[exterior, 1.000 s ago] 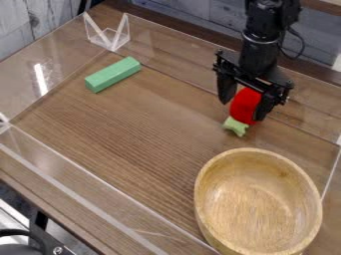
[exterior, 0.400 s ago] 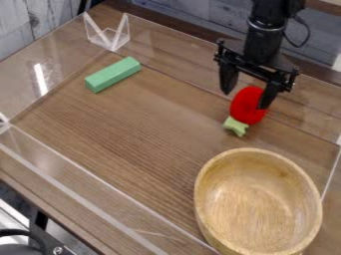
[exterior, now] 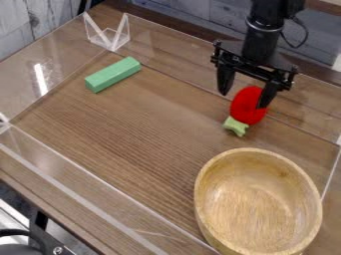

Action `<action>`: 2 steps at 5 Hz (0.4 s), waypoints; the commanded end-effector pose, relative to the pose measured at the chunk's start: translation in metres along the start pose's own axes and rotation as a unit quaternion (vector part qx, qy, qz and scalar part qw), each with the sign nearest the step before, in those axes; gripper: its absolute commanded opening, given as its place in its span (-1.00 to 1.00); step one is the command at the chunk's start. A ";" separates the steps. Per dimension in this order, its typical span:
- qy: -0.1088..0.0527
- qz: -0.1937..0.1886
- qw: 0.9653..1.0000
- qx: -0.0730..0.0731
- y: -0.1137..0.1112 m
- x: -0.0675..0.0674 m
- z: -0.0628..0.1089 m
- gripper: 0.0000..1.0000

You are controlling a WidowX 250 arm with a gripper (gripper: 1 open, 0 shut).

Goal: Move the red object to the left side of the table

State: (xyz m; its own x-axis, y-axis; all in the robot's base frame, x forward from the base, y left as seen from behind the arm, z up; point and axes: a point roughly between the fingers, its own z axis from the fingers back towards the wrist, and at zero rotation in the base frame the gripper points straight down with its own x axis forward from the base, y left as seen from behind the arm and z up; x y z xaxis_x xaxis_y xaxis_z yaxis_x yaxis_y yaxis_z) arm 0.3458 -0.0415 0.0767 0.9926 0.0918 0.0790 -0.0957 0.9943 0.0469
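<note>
On the table, the block lies left of the toy, behind the bowl.

The tabletop is showing brown wood grain with a smooth, faintly shiny finish. The bowl is looking like pale, smooth wood. The low walls are appearing as clear, glossy plastic, while the green block is presenting a smooth, matt surface.

Pretty much an all-black robot arm, folks
Body's dark and chunky with angular edges, and the gripper is black too, with skinny dark fingers and some small pale spots on it, too blurry to make out.
</note>
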 end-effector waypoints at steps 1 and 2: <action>-0.025 -0.002 1.000 -0.006 -0.003 0.006 0.011 -1.00; -0.034 -0.006 0.999 -0.009 -0.002 0.008 0.016 -1.00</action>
State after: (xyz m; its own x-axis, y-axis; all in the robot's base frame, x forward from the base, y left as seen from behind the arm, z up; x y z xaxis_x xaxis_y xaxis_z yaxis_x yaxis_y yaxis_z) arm 0.3486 -0.0425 0.0760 0.9922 0.0800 0.0954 -0.0842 0.9956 0.0403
